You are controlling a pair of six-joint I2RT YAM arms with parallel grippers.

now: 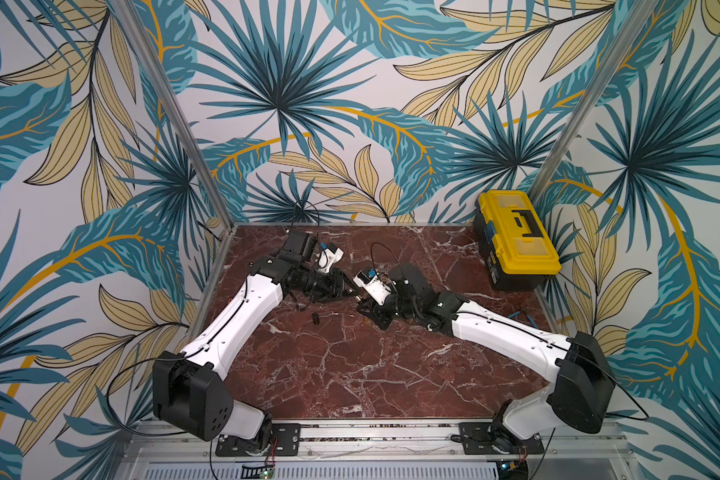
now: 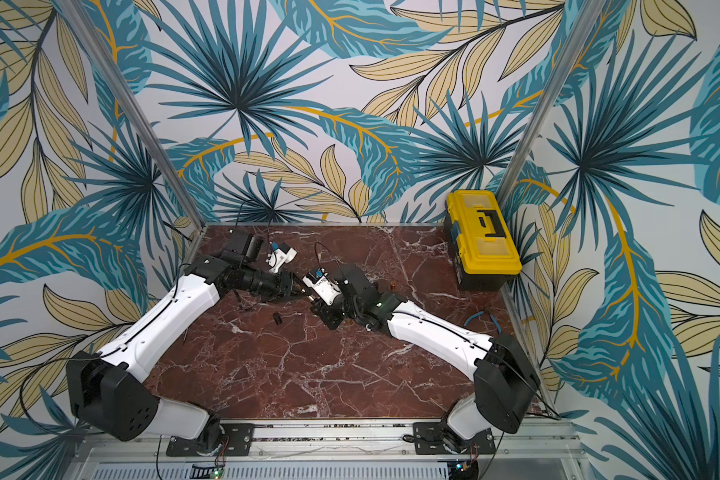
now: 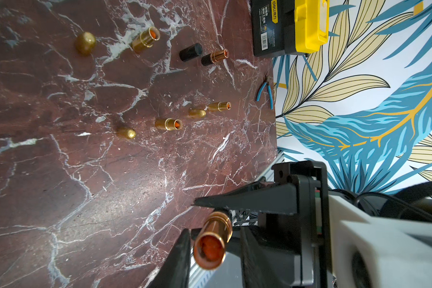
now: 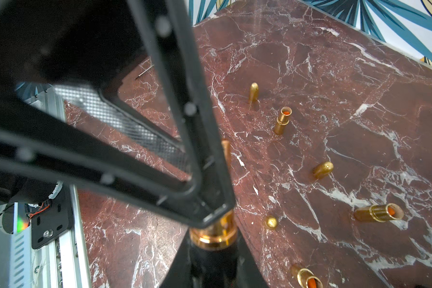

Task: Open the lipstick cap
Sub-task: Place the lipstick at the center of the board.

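My right gripper (image 4: 213, 248) is shut on the black base of the lipstick (image 4: 213, 233), holding it above the middle of the table. The lipstick's copper tube (image 3: 213, 239) has no cap on it, and orange lipstick shows in its open end. The tube pokes between the fingers (image 3: 178, 261) of my left gripper (image 3: 213, 232), which is open, with a narrow gap on each side. Both top views show the left gripper (image 1: 349, 292) and right gripper (image 1: 364, 305) tip to tip. A small black cylinder (image 1: 316, 319), seemingly the cap, lies on the marble just below my left gripper.
Several gold lipsticks (image 3: 168, 124) and gold caps (image 3: 85, 43) are scattered over the marble. A second black lipstick (image 3: 213, 57) lies beside its cap (image 3: 190, 52). A yellow toolbox (image 1: 516, 237) stands at the back right, and blue pliers (image 3: 266, 92) lie by the right edge.
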